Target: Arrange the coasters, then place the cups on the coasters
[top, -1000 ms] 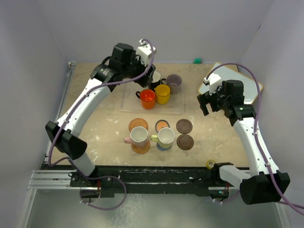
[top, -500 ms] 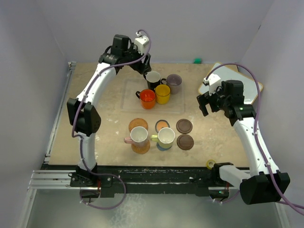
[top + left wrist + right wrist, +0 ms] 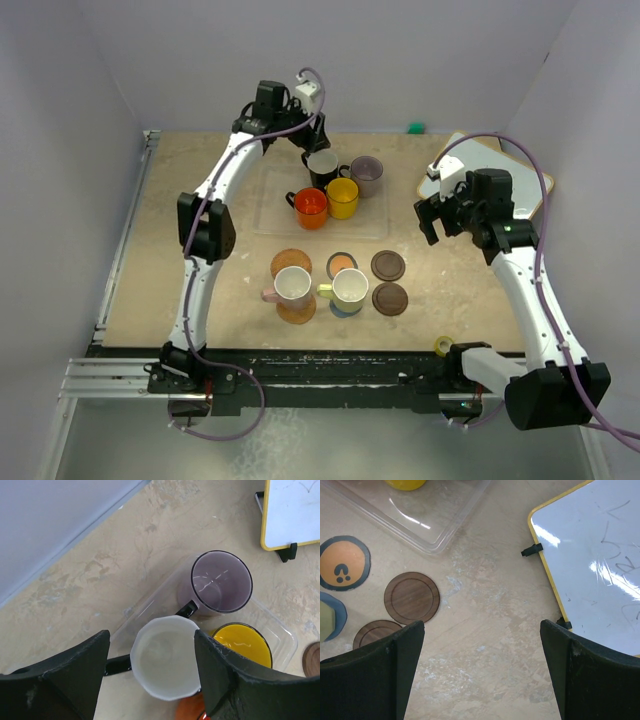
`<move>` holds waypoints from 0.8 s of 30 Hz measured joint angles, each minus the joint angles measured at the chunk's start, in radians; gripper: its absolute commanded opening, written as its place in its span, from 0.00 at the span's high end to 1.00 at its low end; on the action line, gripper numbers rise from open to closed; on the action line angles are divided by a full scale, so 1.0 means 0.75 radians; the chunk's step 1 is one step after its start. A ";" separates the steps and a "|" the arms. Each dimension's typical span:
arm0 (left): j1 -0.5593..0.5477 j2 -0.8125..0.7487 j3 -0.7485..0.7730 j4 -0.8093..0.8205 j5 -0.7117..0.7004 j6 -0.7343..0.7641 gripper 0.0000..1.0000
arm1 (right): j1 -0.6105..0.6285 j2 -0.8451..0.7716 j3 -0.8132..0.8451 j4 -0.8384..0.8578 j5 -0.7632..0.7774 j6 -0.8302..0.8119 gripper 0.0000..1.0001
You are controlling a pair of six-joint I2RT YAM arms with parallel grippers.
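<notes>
the six coasters lie in two rows of three on the near part of the surface (image 3: 200, 290), so i judge the arranging part is done. two cups are placed: the pink mug (image 3: 292, 286) stands on an orange-brown coaster (image 3: 297, 316), and the pale yellow-green mug (image 3: 350, 288) on the blue-grey coaster (image 3: 345, 310). four coasters are bare: the second orange-brown coaster (image 3: 290, 259), the grey-rimmed coaster (image 3: 343, 264) with orange centre, the far dark brown coaster (image 3: 388, 265) and the near dark brown coaster (image 3: 390, 298). four cups are left in the clear plastic tray (image 3: 275, 190), at the far side: the black mug (image 3: 167, 665), the mauve-grey mug (image 3: 221, 582), the yellow mug (image 3: 242, 642) and the red-orange mug (image 3: 310, 208).

the left jaws are apart and stand over the black mug, one at each side of it. i cannot see that they grip it. this mug is upright and empty, white inside, with a slightly angular rim, and its black handle points to one jaw. the right jaws are wide, hold nothing, and hang over bare surface beside the whiteboard (image 3: 600, 560).
</notes>
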 measured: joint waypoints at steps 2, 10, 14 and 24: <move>0.000 0.048 0.010 0.032 0.018 -0.034 0.36 | 0.000 0.005 0.000 0.001 0.000 0.000 0.00; 0.001 0.186 0.018 0.100 0.033 -0.142 0.37 | 0.000 0.013 0.000 -0.003 0.001 -0.001 0.00; 0.001 0.191 0.017 0.096 0.031 -0.139 0.38 | 0.000 0.014 0.000 -0.003 0.001 -0.001 0.00; 0.001 0.190 0.004 0.008 -0.045 -0.058 0.41 | 0.000 0.015 0.000 -0.003 0.001 -0.001 0.00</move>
